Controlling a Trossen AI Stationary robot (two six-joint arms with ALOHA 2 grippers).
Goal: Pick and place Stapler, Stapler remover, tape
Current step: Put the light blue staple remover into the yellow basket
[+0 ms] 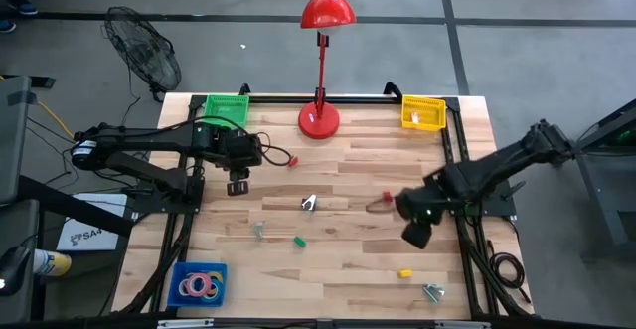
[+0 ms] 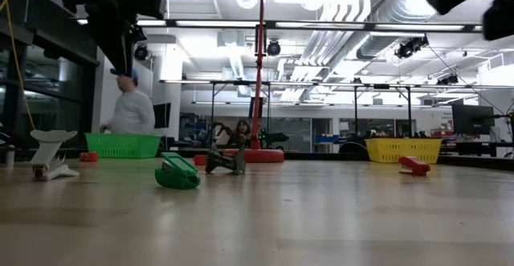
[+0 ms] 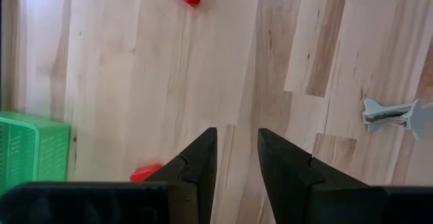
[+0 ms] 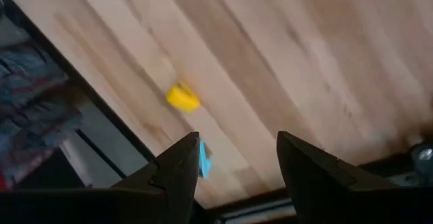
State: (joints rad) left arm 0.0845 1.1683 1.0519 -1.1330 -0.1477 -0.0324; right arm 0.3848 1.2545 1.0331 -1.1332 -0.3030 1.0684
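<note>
**Both tools open and holding nothing over the worktop**

Think of the worktop (image 1: 338,299) as a clock seen from above. Six is the near edge and twelve is the far edge.

At about seven o'clock, in the near corner, sits a blue tray (image 1: 181,271). The tape rolls (image 1: 199,285) lie inside it. I can see pink, yellow and blue rings there.

At about five o'clock, near the edge, lies a small shiny metal thing (image 1: 433,291). A little yellow piece (image 1: 404,272) lies just beyond it.

The right tool (image 1: 412,235) hangs above the wood at about four o'clock. Its two fingers stand apart and nothing is between them.

Near the middle lies a small green stapler (image 1: 298,240). A pale thing (image 1: 259,229) stands just beside it, toward eight o'clock. A bit farther lies a grey staple remover (image 1: 309,203). A small red stapler (image 1: 386,198) lies toward three o'clock.

The left tool (image 1: 238,185) hangs up in the air at about ten o'clock. Its fingers have a small gap and hold nothing. Another small red thing (image 1: 292,161) lies close by.

At the far edge sit a green basket (image 1: 227,108) at eleven o'clock, a red lamp (image 1: 320,120) at twelve and a yellow basket (image 1: 423,112) at one.

In the room behind, a person (image 2: 131,109) in a pale top stands beyond the green basket.
</note>
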